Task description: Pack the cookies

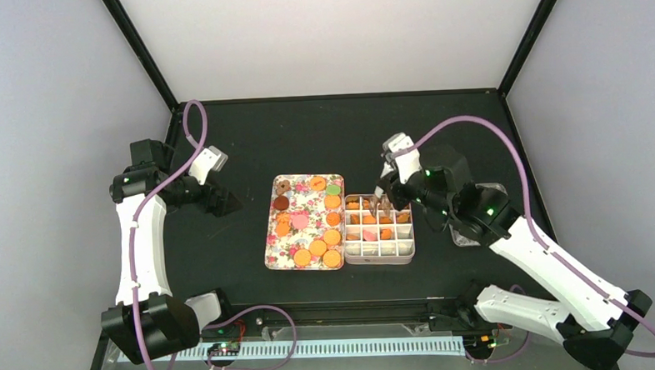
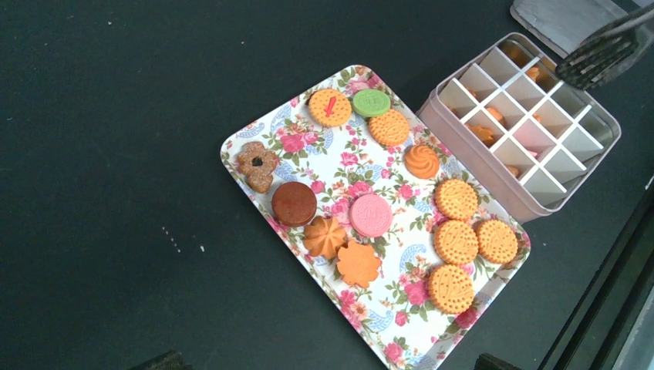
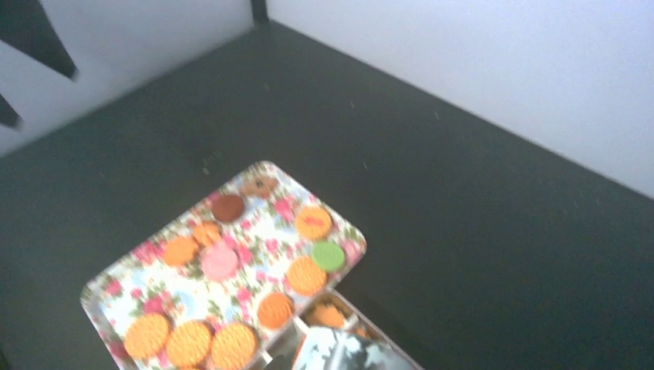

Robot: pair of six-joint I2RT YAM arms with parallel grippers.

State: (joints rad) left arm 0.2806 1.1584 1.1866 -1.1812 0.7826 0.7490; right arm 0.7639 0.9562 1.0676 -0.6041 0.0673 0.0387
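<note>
The black counter [image 1: 322, 135] carries everything, and nothing pins anything down on it. The flower-patterned tray [image 2: 343, 158] and the divided box [image 2: 470, 163] lie side by side, touching or nearly so. A sideways shove on either one could slide it, and the left pincer [image 1: 225, 202] cannot help. It hangs well apart on the left, jaws spread wide and empty.

The right pincer [image 1: 389, 197] hovers over the far cells of the box. Its own black ribbed finger, in a clear, shiny cover, shows above the box's far corner. The right wrist view is blurred and shows only a shiny scrap at its lower edge, so I cannot tell whether the pincer carries a cookie. The grip itself is the first risk. A cookie held in a narrow pincer may twist, so it would arrive tilted and catch a divider wall, tipping or dragging the light box.

Most of the cookies [image 2: 455, 241] lie flat on the tray, and several golden ones sit just beside each other. A few already sit in the box's cells [image 1: 367, 219]. A flat cookie offers little edge, so the pincer could skate across it, push it into its neighbours or flick it over the tray's low rim. A release from too high might bounce a cookie into a filled cell.
</note>
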